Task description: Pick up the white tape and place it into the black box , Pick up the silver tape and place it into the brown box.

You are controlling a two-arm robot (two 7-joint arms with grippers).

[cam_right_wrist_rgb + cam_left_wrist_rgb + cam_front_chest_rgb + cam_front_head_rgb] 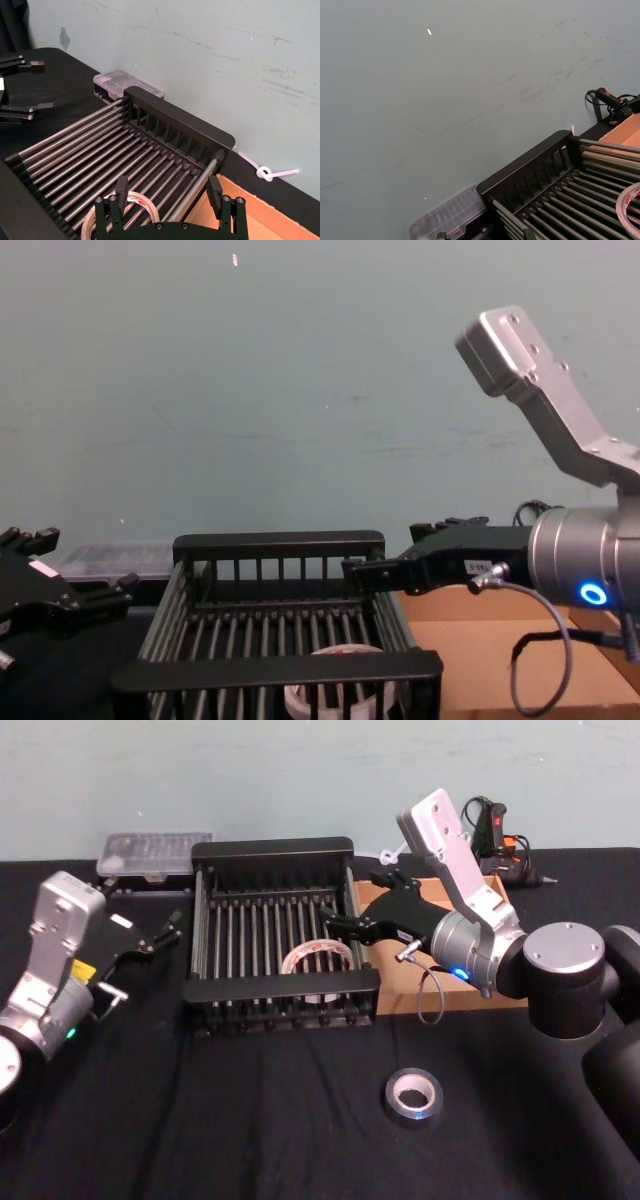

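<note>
The white tape (318,958) lies flat on the bars inside the black box (272,848), toward its right front corner; it also shows in the right wrist view (148,204) and the chest view (332,692). My right gripper (361,906) hovers open and empty over the crate's right rim, just above that roll (168,189). Behind my right arm sits the brown box (497,883). The silver tape (413,1094) rests flat on the black cloth in front, right of centre. To the left of the crate, my left gripper (152,936) is parked, open and empty.
A clear plastic case (155,853) stands behind the crate's left corner. A black glue gun (497,830) with its cable lies at the back right, and a white knotted cord (266,173) lies by the wall. Bare black cloth (230,1120) stretches across the front.
</note>
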